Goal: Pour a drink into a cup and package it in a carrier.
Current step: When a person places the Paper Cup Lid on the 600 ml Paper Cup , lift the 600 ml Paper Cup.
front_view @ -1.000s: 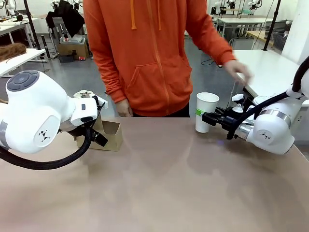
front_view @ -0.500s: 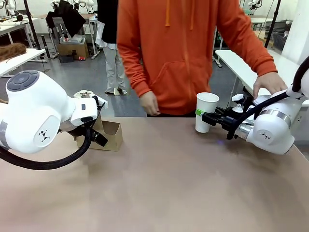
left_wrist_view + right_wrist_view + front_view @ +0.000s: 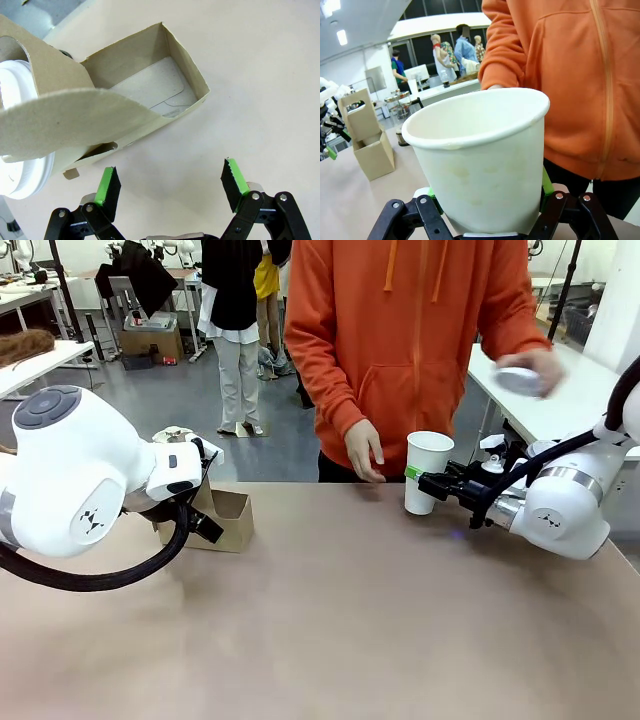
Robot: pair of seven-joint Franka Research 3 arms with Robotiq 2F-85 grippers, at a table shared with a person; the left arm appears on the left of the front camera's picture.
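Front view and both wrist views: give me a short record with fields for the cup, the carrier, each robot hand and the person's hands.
cup: white paper, upright on the table, no lid, contents hidden
right hand: shut on the cup's sides
left hand: open, holding nothing, close to the carrier
carrier: brown cardboard, pocket on the cup's side empty, a white lid showing in the other
person: one hand at the table's far edge, other hand holding a blurred white round object

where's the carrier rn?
Front view: carrier sits on the table's left side near the far edge, beside the open left gripper, well left of the cup.
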